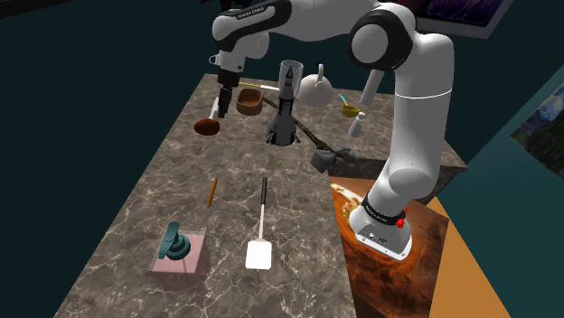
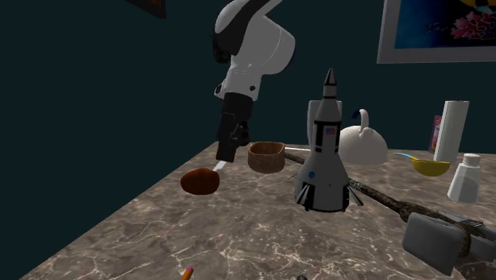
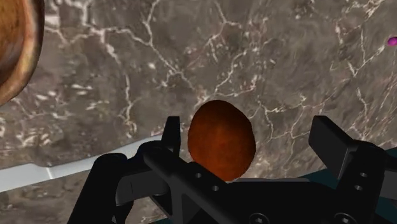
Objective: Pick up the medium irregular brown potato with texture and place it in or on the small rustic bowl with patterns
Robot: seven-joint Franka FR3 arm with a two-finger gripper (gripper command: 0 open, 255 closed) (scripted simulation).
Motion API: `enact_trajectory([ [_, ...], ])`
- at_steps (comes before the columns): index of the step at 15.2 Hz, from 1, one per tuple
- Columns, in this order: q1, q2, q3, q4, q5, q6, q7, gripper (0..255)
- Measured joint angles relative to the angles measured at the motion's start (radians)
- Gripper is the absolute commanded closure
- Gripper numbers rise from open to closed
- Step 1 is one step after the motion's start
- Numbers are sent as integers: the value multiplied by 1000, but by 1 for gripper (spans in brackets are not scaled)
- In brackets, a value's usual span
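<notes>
Wrist view first: the claw (image 3: 249,130) is being held wide open, with its black fingers (image 3: 170,137) standing well apart and nothing being gripped. The reddish-brown potato (image 3: 221,145) is being framed between them, closer to one finger, and it's being carried by the marbled worktop (image 3: 191,51), not by the claw. A white strip (image 3: 38,173) is lying on the stone just beside it. The brown bowl (image 3: 16,51) is being clipped by the frame edge, well off to the side of the fingers.

From the shoulder view, the claw (image 1: 225,99) is being pointed straight down, just above the potato (image 1: 207,127), near the far corner of the worktop (image 1: 163,181). The bowl (image 1: 249,100) is sitting near the potato, to the shoulder view's right of it. Further that way, a toy rocket (image 1: 283,113) is being stood upright, and a white teapot (image 1: 312,88) is parked behind it.

Closer to the camera, an orange pencil (image 1: 212,191), a white spatula (image 1: 260,230) and a pink box (image 1: 179,253) are being spread across the stone.

In the second exterior view, the claw (image 2: 226,151) is being hung over the potato (image 2: 199,181), with the bowl (image 2: 266,156) and rocket (image 2: 324,147) off to that view's right.
</notes>
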State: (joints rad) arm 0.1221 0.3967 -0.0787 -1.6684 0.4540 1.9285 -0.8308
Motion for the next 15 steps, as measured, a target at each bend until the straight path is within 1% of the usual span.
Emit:
enact_trajectory([
  [2, -7, 92, 16, 103, 15, -19, -32, 0],
  [4, -3, 131, 26, 141, 21, -18, -39, 0],
  [10, 10, 165, 37, 121, 33, 37, -51, 0],
  [15, 12, 168, 38, 115, 35, 47, -52, 0],
])
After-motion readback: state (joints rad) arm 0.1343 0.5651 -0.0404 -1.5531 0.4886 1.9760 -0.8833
